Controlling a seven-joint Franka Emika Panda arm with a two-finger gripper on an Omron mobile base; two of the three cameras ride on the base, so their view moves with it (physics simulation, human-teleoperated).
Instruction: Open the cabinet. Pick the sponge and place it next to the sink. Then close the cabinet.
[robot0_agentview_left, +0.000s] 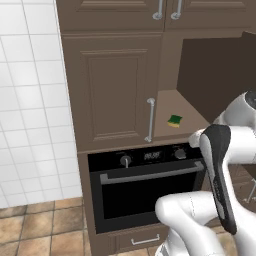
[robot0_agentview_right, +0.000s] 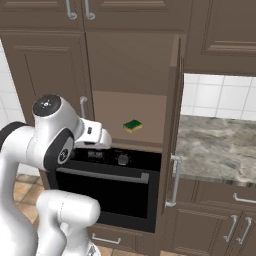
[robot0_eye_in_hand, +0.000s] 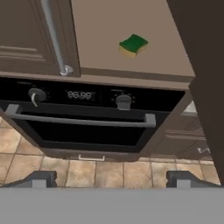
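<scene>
The gripper (robot0_eye_in_hand: 112, 178) is seen in the hand view with its two dark fingertips (robot0_eye_in_hand: 41, 178) set far apart at the bottom corners, nothing held between them. It is held high in front of the open cabinet, above the tan tiled floor (robot0_eye_in_hand: 109, 173).

Toward 12 o'clock from the gripper in the hand view, the sponge (robot0_eye_in_hand: 133, 45) is found lying flat on the plain brown shelf (robot0_eye_in_hand: 127, 39) of the cabinet (robot0_agentview_left: 112, 90), just above the oven. The sponge is shown as a small rectangle with a bright green top face and a thin yellow layer visible along its lower edge. It is set slightly askew to the shelf's front edge and lies alone, apart from the shelf's sides.

In the left base view the sponge (robot0_agentview_left: 175, 120) is seen at about 3 o'clock of the long vertical silver handle (robot0_agentview_left: 149, 120) on the shut left door. In the right base view the sponge (robot0_agentview_right: 132, 125) sits on the shelf, at about 9 o'clock of the swung-open right door (robot0_agentview_right: 175, 125), which is seen edge-on with its bar handle (robot0_agentview_right: 175, 181) low down.

A digital display (robot0_eye_in_hand: 79, 94) between the oven's knobs is lit, and its digits can be read. A grey marbled tabletop (robot0_agentview_right: 220, 150) is seen at 3 o'clock of the open door.
</scene>
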